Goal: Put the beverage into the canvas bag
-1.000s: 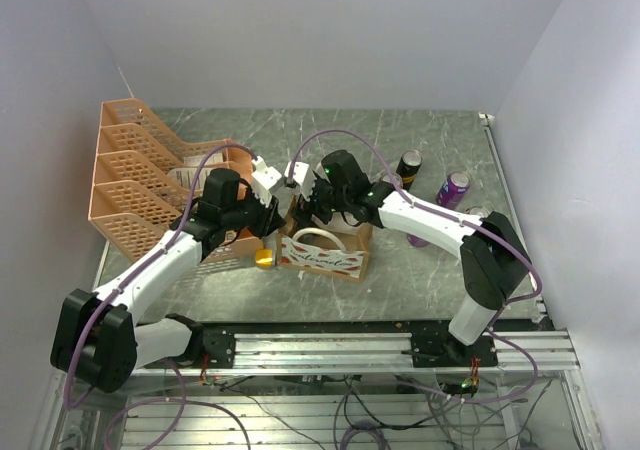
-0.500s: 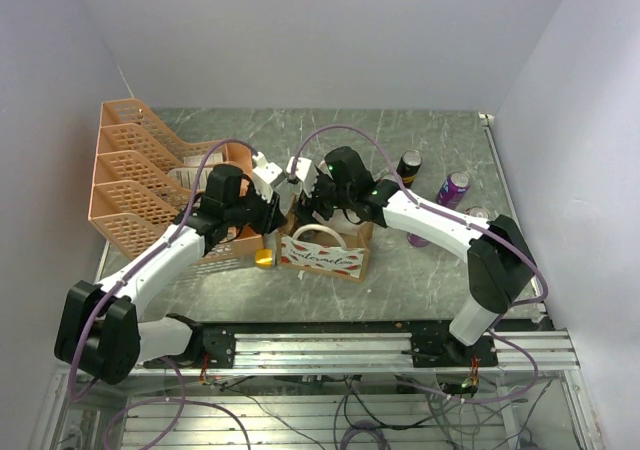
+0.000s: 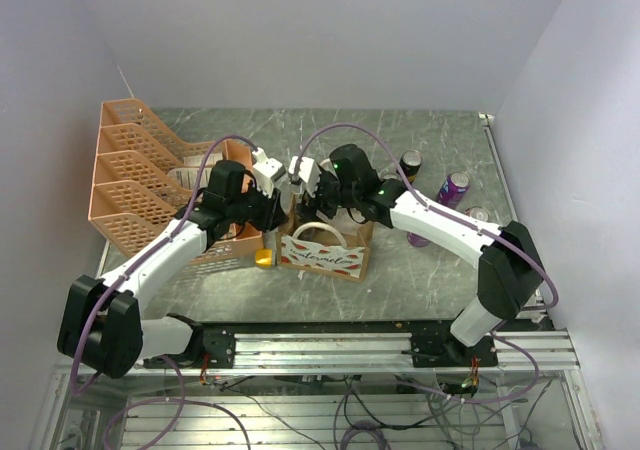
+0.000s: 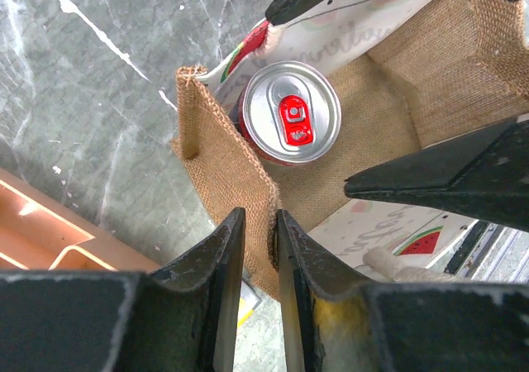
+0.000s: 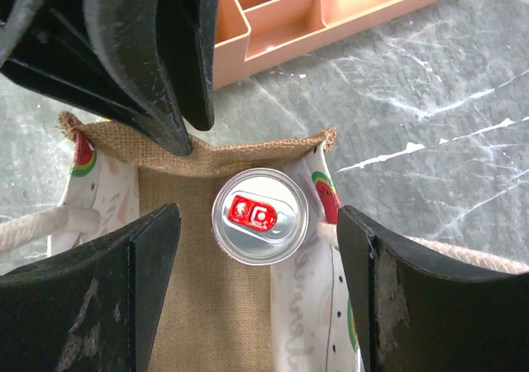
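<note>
Grey marbled worktop (image 3: 420,140), seen from above: an orange mesh tray rack (image 3: 130,185) fills its left side, and both my arms reach in toward the middle.

The canvas bag (image 3: 325,255) stands on the worktop just beside the rack's near corner, mouth open and upward. Its white watermelon-printed panel faces the arm bases, and a white loop handle (image 3: 318,232) arches over the top.

My left end effector (image 4: 258,240) is clamped on the bag: its two dark fingers stand close together with the top edge of the burlap side wall pinched between them. My right end effector (image 5: 258,223) hangs over the bag's mouth with its fingers spread wide, one on either side of the beverage and clear of it. I cannot tell whether those fingers touch the bag's walls.

The beverage (image 4: 289,112), a can with a silver top and red pull tab, stands upright inside the bag. It is tucked into a corner against the burlap end wall and a printed panel.

Well to the right, near the worktop's far edge, stand a dark can (image 3: 409,163) and a purple can (image 3: 454,187). A small yellow object (image 3: 263,258) lies just left of the bag.
</note>
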Controlling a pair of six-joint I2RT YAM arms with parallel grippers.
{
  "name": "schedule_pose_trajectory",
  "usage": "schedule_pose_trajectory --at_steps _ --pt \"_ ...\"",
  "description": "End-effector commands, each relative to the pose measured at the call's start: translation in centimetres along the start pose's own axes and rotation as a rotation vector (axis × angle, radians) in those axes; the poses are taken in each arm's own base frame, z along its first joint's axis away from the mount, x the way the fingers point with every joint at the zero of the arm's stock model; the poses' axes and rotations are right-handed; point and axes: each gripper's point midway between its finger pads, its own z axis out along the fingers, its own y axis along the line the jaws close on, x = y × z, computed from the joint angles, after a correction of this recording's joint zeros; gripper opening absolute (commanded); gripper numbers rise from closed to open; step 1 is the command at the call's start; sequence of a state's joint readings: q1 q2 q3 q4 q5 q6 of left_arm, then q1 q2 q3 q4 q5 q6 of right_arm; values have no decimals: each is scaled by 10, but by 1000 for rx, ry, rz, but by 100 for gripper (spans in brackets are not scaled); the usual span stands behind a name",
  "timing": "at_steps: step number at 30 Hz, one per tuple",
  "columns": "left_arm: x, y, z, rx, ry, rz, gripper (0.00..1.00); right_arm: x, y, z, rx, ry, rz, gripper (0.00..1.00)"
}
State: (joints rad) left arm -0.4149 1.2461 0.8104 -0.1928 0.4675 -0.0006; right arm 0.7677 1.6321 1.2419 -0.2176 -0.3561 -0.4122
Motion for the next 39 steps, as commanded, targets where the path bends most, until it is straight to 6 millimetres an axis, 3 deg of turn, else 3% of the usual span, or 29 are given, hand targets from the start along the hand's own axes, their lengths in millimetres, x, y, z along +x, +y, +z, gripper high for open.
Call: schedule_pose_trajectory --at_steps 1,18,25,29,32,39 --pt "-7 7 -2 -36 -5 -11 32 -24 -3 -18 5 -48 -43 76" --pt "-13 1 -3 1 -19 1 37 -55 -8 -70 57 -102 -88 76" --pt "-23 -4 -5 30 -27 24 59 -71 -10 -109 110 -153 -106 76" --pt "-37 -10 -11 60 -29 67 84 -73 -21 -139 170 -192 -93 76" --pt "-49 -14 -16 88 -22 133 97 -68 -34 -160 212 -207 -60 76" --pt "-88 -17 -12 149 -52 274 100 -30 -59 -199 318 -206 24 76"
